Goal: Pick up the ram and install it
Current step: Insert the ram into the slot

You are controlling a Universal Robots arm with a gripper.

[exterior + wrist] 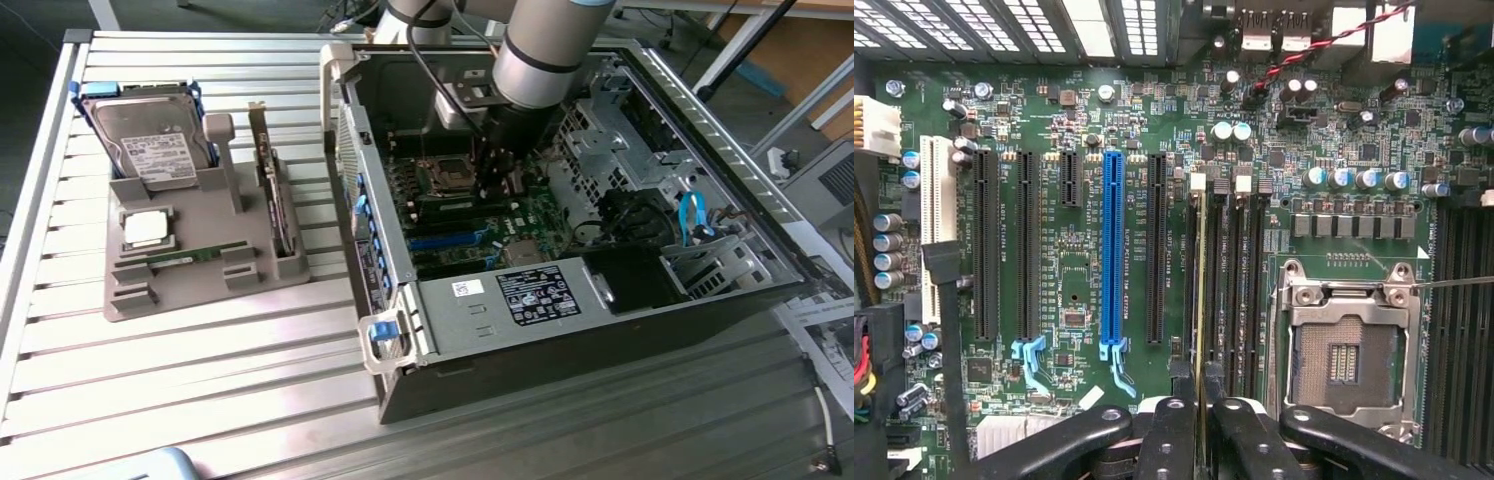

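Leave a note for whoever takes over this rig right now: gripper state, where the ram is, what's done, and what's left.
Gripper: shut on the ram, reaching into the open computer case.
Ram: held edge-on, lined up along the memory slots beside the empty processor socket.
Done: ram picked up and at the slots.
Left: seating. I cannot tell whether it is pressed into a slot yet.

The motherboard [1084,280] is finished in green. One long expansion slot [1113,250] is coloured blue; the neighbouring slots [986,250] are black. The fingers [1172,430] are black, and the ram [1201,300] is seen edge-on as yellow-green. The worktop [200,380] is ribbed silver. The parts holder [200,290] is grey.
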